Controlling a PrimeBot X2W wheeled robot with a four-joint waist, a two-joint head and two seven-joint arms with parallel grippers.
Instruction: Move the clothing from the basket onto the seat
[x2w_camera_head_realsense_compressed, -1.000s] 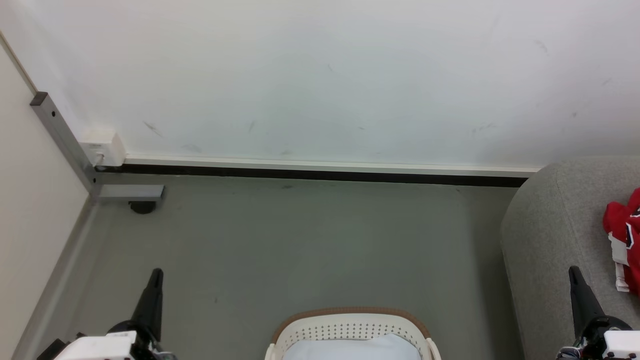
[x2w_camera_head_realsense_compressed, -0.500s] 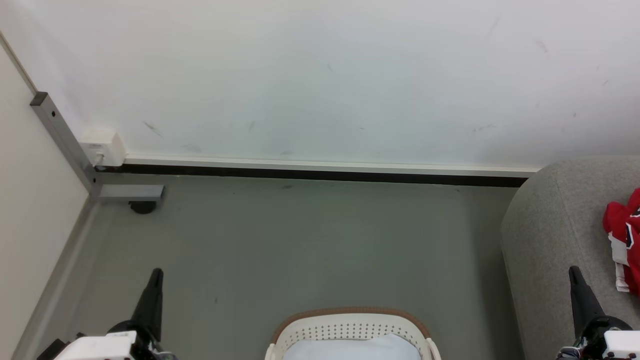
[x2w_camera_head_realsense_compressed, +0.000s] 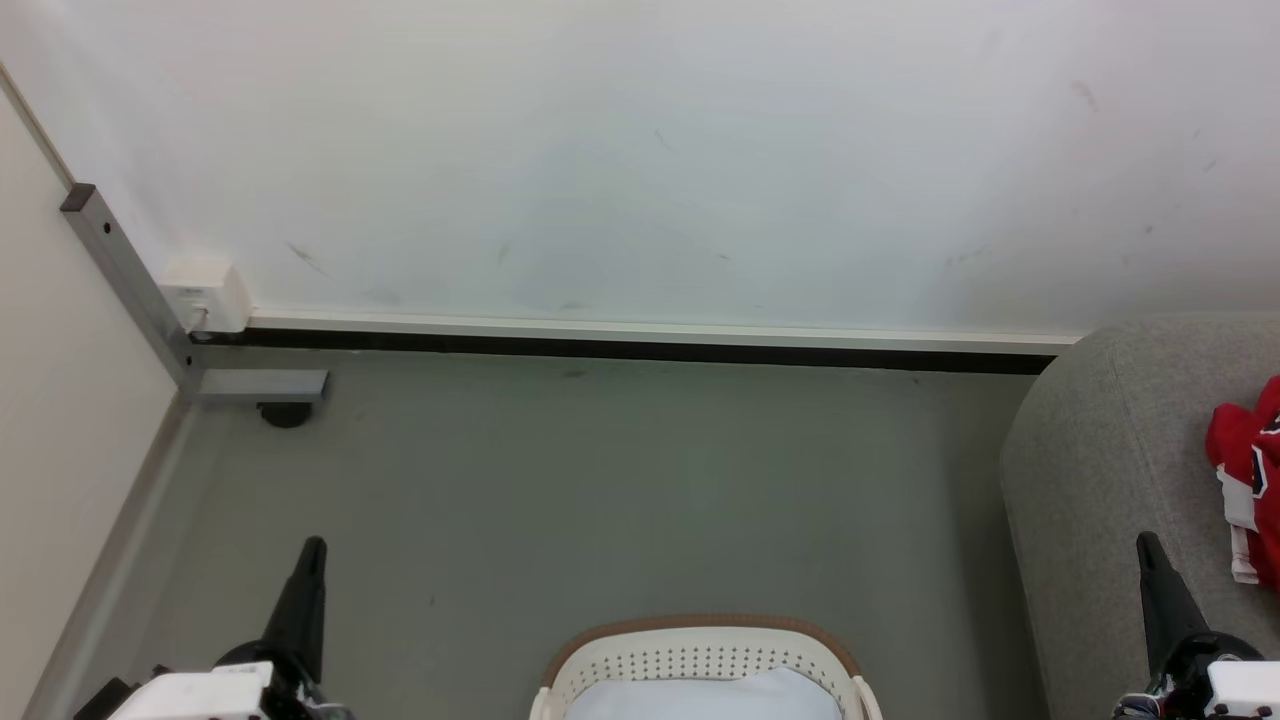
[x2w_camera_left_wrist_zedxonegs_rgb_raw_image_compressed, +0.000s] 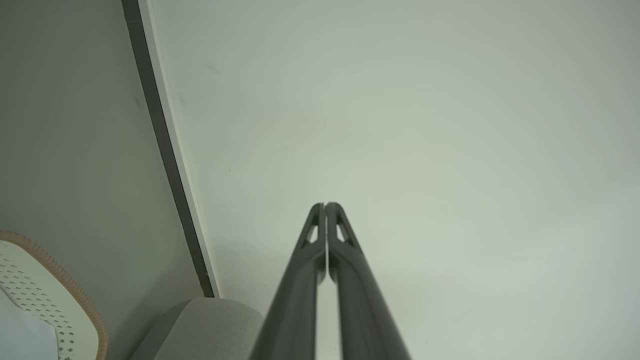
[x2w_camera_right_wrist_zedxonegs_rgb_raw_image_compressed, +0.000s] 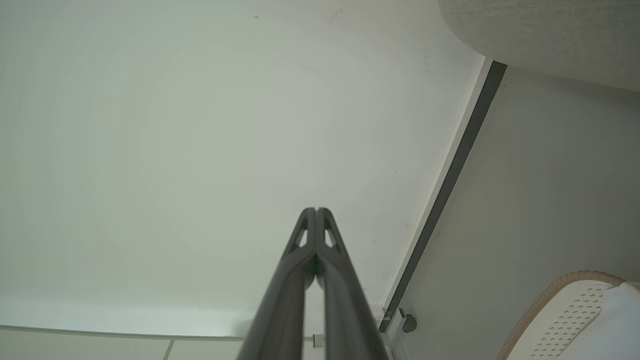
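The red clothing (x2w_camera_head_realsense_compressed: 1245, 450) is lying bunched in a heap on the seat (x2w_camera_head_realsense_compressed: 1100, 450) at the right edge of the head view, with white panels showing and part of it cut off by the frame. The basket (x2w_camera_head_realsense_compressed: 700, 628) is standing on the floor (x2w_camera_head_realsense_compressed: 600, 480) at the bottom middle, well apart from the heap. A pale cloth (x2w_camera_head_realsense_compressed: 700, 700) is lying inside it. No red is being shown there, and whether anything is lying beneath that cloth cannot be told.

The left hand (x2w_camera_head_realsense_compressed: 312, 545) is being held closed over the floor at the lower left, with its fingers pressed together on nothing. The right hand (x2w_camera_head_realsense_compressed: 1147, 540) is being held closed and empty at the lower right, in front of the seat's padded arm, near the heap but apart from it.

Such garments are being judged light, soft and limp. Nothing is likely to be broken, but no shape will be held, and a piece lifted by one corner is expected to unfurl and trail. The sports fabric is probably smooth, so a single thin layer could slide out of narrow fingers. A raised fold, where several layers are being bunched together, is judged the best place to take hold, with the fingers opened wide and closed deep around it.
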